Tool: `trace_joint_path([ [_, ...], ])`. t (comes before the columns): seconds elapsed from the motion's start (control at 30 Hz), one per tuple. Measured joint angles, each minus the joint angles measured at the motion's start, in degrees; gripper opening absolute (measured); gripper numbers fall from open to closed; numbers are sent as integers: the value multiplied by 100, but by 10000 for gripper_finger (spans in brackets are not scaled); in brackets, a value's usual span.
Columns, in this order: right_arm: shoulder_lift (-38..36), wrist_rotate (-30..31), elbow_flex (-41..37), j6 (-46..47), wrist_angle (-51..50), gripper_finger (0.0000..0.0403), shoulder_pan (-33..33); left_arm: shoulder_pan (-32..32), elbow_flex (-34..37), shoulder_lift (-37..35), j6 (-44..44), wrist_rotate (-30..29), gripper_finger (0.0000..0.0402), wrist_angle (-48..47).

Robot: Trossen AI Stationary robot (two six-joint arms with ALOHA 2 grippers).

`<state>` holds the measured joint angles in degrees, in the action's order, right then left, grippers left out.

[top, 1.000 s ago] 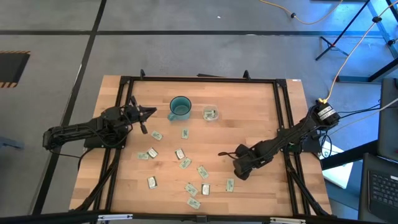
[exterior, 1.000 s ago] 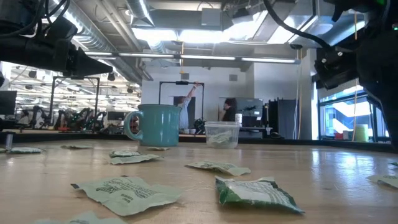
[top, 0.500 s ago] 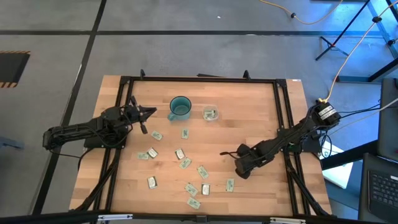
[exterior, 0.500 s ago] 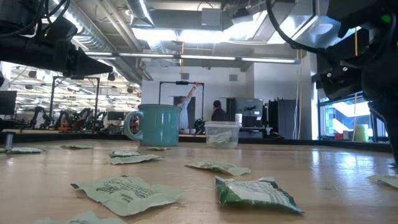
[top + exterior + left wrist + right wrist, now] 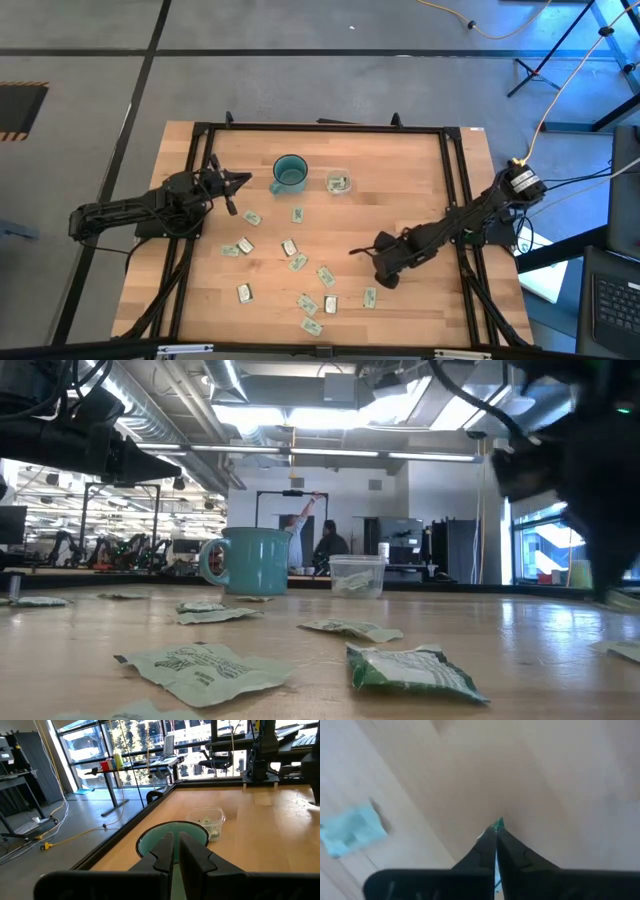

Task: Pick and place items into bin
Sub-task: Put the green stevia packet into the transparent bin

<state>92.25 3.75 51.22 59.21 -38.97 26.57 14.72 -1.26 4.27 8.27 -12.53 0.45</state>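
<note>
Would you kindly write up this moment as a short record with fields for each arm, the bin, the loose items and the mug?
left gripper: jaws shut, empty, waiting at the table's left beside the mug
right gripper: jaws shut on a green packet, above the right half of the table
bin: clear cup right of the mug, some packets inside
loose packets: scattered across the table's middle
mug: teal, upright

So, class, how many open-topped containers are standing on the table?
2. The teal mug stands near the upper edge of the table in the high view. The clear cup stands just to its right, apart from it. Nothing seems to hide another.
</note>
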Motion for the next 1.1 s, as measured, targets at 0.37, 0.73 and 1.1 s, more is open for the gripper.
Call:
trace_joint_path([
  [0.37, -4, 1333, 1248, -2774, 1, 9, -959, 0, 0, 0, 0, 0, 20, 0],
  [0.73, -15, 1765, 1884, -5678, 1585, 9, -2399, 1, 0, 0, 0, 0, 20, 0],
  [1.1, 776, 1716, 1784, -5957, 2134, 9, -3465, 2, 0, 1, 0, 0, 20, 0],
])
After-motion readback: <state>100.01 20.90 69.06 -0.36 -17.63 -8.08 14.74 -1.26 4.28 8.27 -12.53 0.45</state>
